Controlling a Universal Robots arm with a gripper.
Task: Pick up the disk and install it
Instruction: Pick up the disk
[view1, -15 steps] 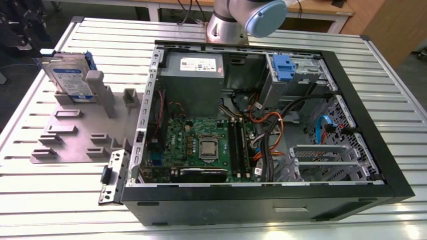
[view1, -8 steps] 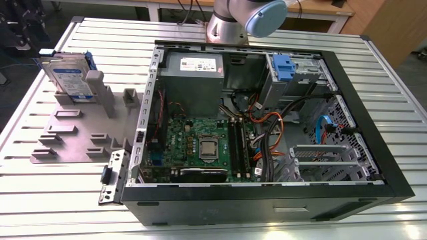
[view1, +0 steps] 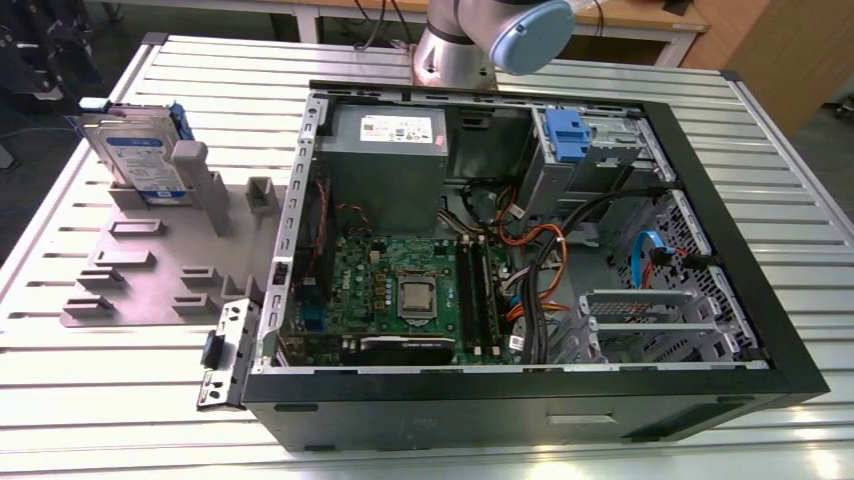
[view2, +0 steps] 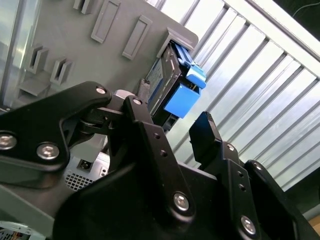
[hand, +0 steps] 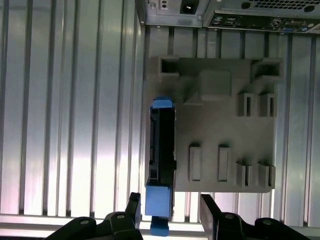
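Observation:
The disk (view1: 140, 158) stands on edge in a slot of the grey holder plate (view1: 154, 265), at the exterior view's left on the table. It is silver with a white-and-blue label and a blue carrier frame. In the first wrist view I look down on the disk's (hand: 162, 150) top edge, with my gripper (hand: 171, 209) open above one of its blue ends and well clear of it. In the second wrist view the open gripper (view2: 174, 134) hangs in front of the disk (view2: 172, 75), with nothing between its fingers.
An open computer case (view1: 787, 330) lies to the exterior view's right of the holder plate, with a motherboard (view1: 400, 290), a grey power supply (view1: 384, 160) and a blue latch on a metal cage (view1: 567, 135). The arm's base (view1: 461, 45) stands behind the case. Ribbed metal table (view1: 120, 400).

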